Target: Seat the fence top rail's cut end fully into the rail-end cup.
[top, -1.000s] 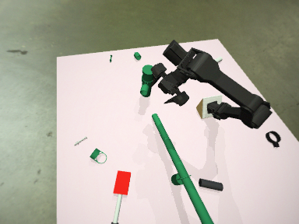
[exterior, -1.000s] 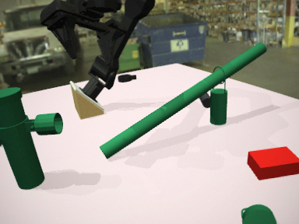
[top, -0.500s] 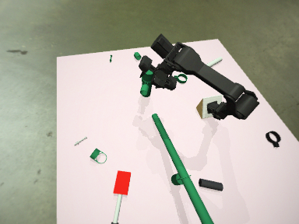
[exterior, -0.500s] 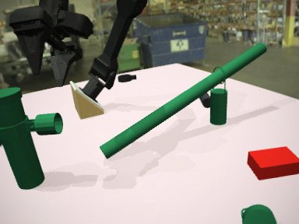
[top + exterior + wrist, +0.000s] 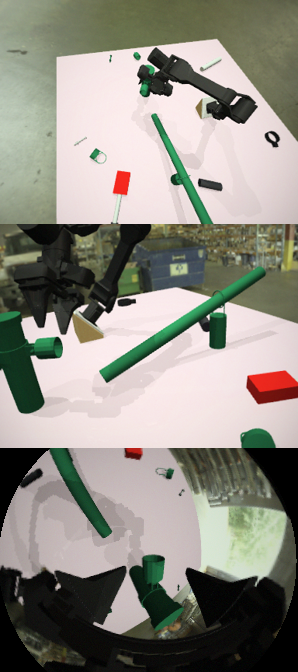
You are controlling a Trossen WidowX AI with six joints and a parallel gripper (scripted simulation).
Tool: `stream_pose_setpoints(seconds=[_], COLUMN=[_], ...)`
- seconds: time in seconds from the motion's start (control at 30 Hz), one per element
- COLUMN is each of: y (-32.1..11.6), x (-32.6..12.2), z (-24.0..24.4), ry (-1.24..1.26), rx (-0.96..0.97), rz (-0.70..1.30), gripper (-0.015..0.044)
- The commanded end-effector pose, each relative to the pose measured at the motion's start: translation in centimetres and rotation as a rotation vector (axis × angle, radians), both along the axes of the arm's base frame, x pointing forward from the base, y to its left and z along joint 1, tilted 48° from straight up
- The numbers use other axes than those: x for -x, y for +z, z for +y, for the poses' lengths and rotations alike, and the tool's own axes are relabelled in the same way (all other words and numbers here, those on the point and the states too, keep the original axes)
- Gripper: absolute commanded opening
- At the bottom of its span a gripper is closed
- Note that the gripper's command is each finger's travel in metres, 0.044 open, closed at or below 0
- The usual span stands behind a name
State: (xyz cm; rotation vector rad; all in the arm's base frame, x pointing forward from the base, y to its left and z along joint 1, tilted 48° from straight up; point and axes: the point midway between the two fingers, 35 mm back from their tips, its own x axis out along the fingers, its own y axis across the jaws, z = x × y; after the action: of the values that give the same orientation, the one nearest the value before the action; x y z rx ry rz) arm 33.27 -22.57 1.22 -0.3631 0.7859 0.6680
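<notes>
On the left side of the bench (image 5: 186, 407) stands the big post (image 5: 17, 368). The rail-end cup (image 5: 50, 348) sticks out from its side, high up near the post's top, and its open mouth faces right. My end effector (image 5: 50, 315) hangs just above the post and the cup. It is spread wide with nothing in it, and it touches nothing. In my wrist view the cup (image 5: 153, 568) sits between my two dark fingers.

Next comes the green rail (image 5: 182, 323). Its cut end is low, near the bench, and well apart from the cup. The rail slopes up to the right and goes through the loop cap (image 5: 218, 298) on the small post (image 5: 217, 330). A red block (image 5: 273, 386) lies at the far right.
</notes>
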Motion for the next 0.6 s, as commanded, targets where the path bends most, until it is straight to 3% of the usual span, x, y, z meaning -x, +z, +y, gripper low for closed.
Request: stream_pose_setpoints(seconds=[0.0,0.57], y=[-0.4,-2.4], x=[-0.2,-1.7], z=[0.4,1.5], ry=[0.000,0.000], rx=[0.001,0.002], rz=[0.004,0.003], gripper=[0.0440,0.0440])
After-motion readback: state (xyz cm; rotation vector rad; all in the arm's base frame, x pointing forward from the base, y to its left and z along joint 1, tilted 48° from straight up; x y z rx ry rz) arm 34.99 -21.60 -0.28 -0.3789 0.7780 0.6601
